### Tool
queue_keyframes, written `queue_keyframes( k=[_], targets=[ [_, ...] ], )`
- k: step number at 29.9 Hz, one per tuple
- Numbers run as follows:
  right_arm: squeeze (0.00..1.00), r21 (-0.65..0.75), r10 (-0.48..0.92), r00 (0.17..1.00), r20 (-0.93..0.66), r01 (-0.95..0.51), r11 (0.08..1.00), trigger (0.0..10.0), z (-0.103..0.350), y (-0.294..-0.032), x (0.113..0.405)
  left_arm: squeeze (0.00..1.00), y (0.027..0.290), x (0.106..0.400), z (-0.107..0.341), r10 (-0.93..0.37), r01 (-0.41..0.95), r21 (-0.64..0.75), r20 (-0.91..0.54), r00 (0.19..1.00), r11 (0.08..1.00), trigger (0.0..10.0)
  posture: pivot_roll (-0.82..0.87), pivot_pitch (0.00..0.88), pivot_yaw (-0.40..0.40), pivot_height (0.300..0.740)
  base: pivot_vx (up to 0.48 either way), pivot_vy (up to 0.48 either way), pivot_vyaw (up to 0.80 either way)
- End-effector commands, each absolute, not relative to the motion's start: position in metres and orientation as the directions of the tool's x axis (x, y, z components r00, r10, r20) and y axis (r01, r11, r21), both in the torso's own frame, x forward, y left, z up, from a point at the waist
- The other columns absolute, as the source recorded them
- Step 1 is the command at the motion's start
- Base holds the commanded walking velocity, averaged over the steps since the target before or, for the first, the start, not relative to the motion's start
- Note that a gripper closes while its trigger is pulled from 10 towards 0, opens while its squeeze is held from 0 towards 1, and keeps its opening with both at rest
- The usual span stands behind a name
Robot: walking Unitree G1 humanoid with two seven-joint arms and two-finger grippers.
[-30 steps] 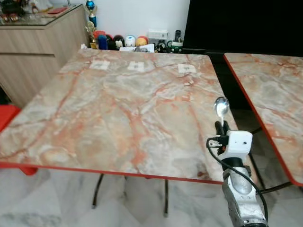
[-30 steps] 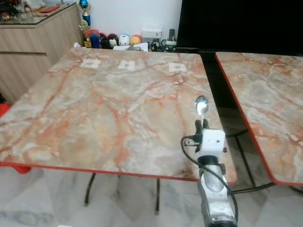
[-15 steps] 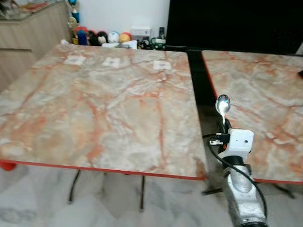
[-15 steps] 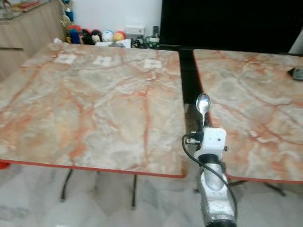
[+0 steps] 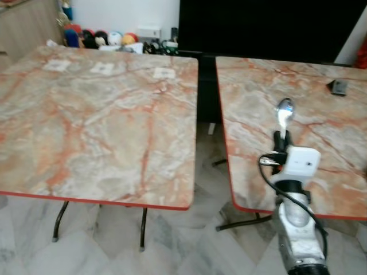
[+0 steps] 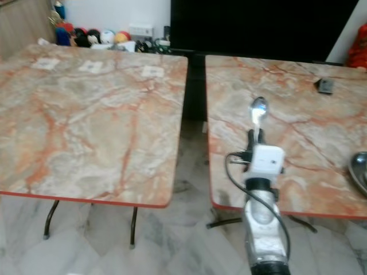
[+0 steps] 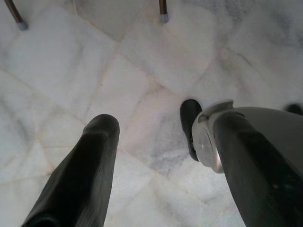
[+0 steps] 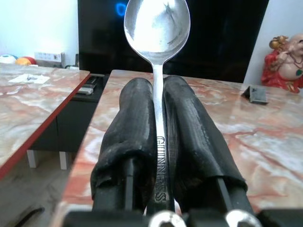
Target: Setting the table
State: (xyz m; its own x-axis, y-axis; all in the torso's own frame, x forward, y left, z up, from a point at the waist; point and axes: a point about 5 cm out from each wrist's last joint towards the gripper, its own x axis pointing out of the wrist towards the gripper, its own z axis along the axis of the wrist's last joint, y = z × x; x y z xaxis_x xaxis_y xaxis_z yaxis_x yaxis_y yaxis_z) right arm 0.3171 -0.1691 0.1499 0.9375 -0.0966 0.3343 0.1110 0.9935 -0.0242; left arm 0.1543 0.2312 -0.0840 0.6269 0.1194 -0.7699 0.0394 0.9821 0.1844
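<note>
A silver spoon (image 5: 284,112) stands upright, bowl up, with my right gripper (image 5: 281,137) shut on its handle. In the right wrist view the spoon (image 8: 157,28) sits pinched between the two black fingers (image 8: 135,137). The gripper is held over the front left part of the right marble table (image 5: 252,86). My left gripper (image 7: 156,156) hangs low over the white floor, its fingers (image 7: 87,170) spread apart with nothing between them. A metal bowl's rim (image 6: 359,170) shows on that table, at the right edge of the picture.
A second marble table (image 5: 86,114) with a red edge stands to the left, with a narrow gap between the two. Small paper slips (image 5: 163,73) lie near its far edge. A small dark object (image 5: 338,87) lies at the right table's far side. Toys (image 5: 94,39) line the back wall.
The whole view has swung to the right, so the right table now lies under the spoon. The right gripper keeps its hold on the spoon.
</note>
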Motion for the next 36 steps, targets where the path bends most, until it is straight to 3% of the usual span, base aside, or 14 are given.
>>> queue_keyframes(
  k=[1, 36],
  targets=[
    [0.0, -0.028, -0.126, 0.926, 0.355, 0.145, 0.989, 10.0, 0.1544, -0.1785, 0.3149, 0.0, 0.2276, 0.148, -0.0876, 0.106, 0.056, 0.176, -0.787, 0.608, 0.983, 10.0, 0.01, 0.098, -0.026, 0.74, 0.0, -0.349, 0.0],
    [0.0, -0.033, -0.168, 0.914, 0.369, 0.193, 0.981, 10.0, 0.1602, -0.1857, 0.315, 0.0, 0.2265, 0.1481, -0.0877, 0.101, 0.069, 0.179, -0.787, 0.608, 0.981, 10.0, 0.01, 0.095, -0.024, 0.74, 0.0, -0.347, 0.0]
  ],
)
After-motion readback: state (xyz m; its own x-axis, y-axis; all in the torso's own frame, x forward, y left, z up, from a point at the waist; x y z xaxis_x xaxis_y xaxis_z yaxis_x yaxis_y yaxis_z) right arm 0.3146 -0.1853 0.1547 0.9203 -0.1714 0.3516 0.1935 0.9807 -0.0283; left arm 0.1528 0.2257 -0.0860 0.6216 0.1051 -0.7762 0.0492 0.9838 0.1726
